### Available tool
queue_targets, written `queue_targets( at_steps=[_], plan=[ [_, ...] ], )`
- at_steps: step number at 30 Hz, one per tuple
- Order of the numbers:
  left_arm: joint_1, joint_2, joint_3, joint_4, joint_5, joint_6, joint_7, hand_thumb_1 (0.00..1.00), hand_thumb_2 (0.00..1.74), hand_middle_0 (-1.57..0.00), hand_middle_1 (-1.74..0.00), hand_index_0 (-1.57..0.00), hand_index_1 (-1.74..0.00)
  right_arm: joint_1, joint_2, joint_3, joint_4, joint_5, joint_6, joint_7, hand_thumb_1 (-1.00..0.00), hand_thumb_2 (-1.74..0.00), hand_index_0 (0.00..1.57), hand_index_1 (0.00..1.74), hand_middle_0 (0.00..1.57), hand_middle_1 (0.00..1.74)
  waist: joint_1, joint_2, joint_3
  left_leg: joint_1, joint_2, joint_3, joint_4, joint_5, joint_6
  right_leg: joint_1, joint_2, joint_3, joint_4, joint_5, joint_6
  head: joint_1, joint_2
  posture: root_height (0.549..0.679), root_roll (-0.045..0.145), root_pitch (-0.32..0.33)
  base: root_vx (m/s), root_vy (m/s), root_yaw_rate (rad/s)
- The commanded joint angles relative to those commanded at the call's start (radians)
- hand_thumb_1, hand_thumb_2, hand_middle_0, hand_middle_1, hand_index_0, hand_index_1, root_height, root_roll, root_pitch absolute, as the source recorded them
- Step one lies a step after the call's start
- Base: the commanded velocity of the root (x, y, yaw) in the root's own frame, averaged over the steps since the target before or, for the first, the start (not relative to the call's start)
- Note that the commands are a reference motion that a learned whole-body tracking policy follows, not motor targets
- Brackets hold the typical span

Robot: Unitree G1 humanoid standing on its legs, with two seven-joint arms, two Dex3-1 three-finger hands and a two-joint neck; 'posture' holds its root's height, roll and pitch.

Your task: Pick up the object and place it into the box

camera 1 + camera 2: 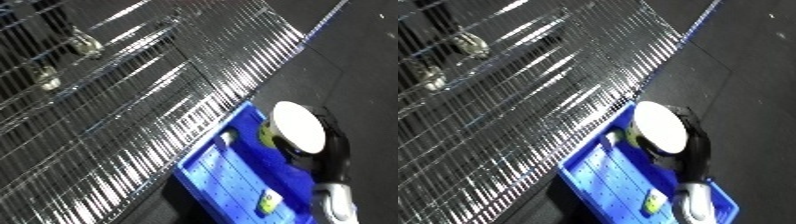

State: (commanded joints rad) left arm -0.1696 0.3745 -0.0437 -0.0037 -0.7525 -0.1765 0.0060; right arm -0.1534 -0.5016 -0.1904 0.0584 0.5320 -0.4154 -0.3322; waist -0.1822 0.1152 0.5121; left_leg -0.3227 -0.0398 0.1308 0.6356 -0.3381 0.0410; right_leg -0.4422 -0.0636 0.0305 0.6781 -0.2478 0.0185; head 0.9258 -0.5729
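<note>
view tilted hard. blue bin (233,175) sits at about 5 o'clock on dark floor (355,65), its short side just beside a wire mesh rack (133,100) that fills the frame from 9 to 12 o'clock.

right hand (330,145) comes in from 5 o'clock, black fingers curled round the rim of a white round object (298,126) (plate-like, flat face toward the camera), held over the bin's far end, at about 1 o'clock from the bin's middle. something yellow-green (266,136) shows just behind the disc's left edge; cannot tell what.

inside the bin: a small white and yellow-green item (269,202) on the bin's floor near the 6 o'clock end, a pale small item (228,137) near the far wall.

left hand not seen.
</note>
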Motion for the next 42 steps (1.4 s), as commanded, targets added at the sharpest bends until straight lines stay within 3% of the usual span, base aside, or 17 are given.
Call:
queue_targets(
  at_steps=[10,18,24,32,38,42],
  plan=[
    [-0.008,-0.021,-0.040,0.029,-0.017,-0.027,0.017,1.00,1.74,-1.57,-1.74,-1.57,-1.74,0.018,-0.057,-0.020,0.151,0.031,-0.041,0.025,-1.00,-1.74,1.57,1.74,1.57,1.74,-0.036,0.044,0.007,0.010,-0.016,0.021,-0.002,-0.008,0.0022,-0.016,0.0105,0.032,-0.002,0.001,-0.0032,0.121,0.024,0.651,0.097,0.046,-0.002,0.037,-0.082],
    [-0.055,0.002,-0.097,0.068,-0.051,-0.049,0.018,1.00,1.74,-1.57,-1.74,-1.57,-1.74,-0.016,-0.128,0.011,0.430,0.142,-0.077,0.076,-1.00,-1.74,1.57,1.74,1.57,1.74,-0.018,0.074,0.008,-0.009,-0.032,0.012,0.004,-0.006,0.0012,-0.037,0.0093,0.034,0.006,0.004,-0.0087,0.187,0.070,0.650,0.104,0.057,-0.031,-0.018,0.044],
    [-0.078,0.024,-0.124,0.066,-0.072,-0.049,0.034,1.00,1.74,-1.57,-1.74,-1.57,-1.74,-0.071,-0.159,0.042,0.569,0.213,-0.134,0.136,-0.70,-1.22,1.10,1.22,1.10,1.22,-0.009,0.078,0.008,-0.022,-0.038,0.003,0.010,-0.004,0.0017,-0.049,0.0139,0.031,0.019,0.000,-0.0142,0.185,0.079,0.649,0.106,0.060,-0.024,-0.033,0.065],
    [-0.081,0.026,-0.120,0.064,-0.074,-0.046,0.048,1.00,1.74,-1.57,-1.74,-1.57,-1.74,-0.065,-0.147,0.043,0.543,0.188,-0.155,0.138,-0.30,-0.52,0.47,0.52,0.47,0.52,-0.014,0.072,0.008,-0.036,-0.038,-0.004,0.011,0.004,0.0038,-0.065,0.0248,0.032,0.035,-0.004,-0.0185,0.148,0.081,0.646,0.106,0.065,-0.011,-0.015,0.028],
    [-0.080,0.018,-0.110,0.063,-0.069,-0.041,0.051,1.00,1.74,-1.57,-1.74,-1.57,-1.74,-0.059,-0.136,0.033,0.503,0.164,-0.144,0.129,0.00,0.00,0.00,0.00,0.00,0.00,-0.012,0.066,0.008,-0.039,-0.034,-0.008,0.006,0.011,0.0015,-0.067,0.0251,0.029,0.037,-0.005,-0.0210,0.135,0.071,0.646,0.107,0.066,-0.011,-0.015,0.034],
    [-0.075,0.013,-0.105,0.065,-0.066,-0.038,0.048,1.00,1.74,-1.57,-1.74,-1.57,-1.74,-0.054,-0.127,0.027,0.481,0.169,-0.134,0.134,0.00,0.00,0.00,0.00,0.00,0.00,-0.010,0.063,0.008,-0.040,-0.032,-0.011,0.005,0.015,-0.0001,-0.065,0.0250,0.026,0.038,-0.006,-0.0232,0.121,0.074,0.646,0.108,0.065,0.001,-0.014,0.031]
  ],
)
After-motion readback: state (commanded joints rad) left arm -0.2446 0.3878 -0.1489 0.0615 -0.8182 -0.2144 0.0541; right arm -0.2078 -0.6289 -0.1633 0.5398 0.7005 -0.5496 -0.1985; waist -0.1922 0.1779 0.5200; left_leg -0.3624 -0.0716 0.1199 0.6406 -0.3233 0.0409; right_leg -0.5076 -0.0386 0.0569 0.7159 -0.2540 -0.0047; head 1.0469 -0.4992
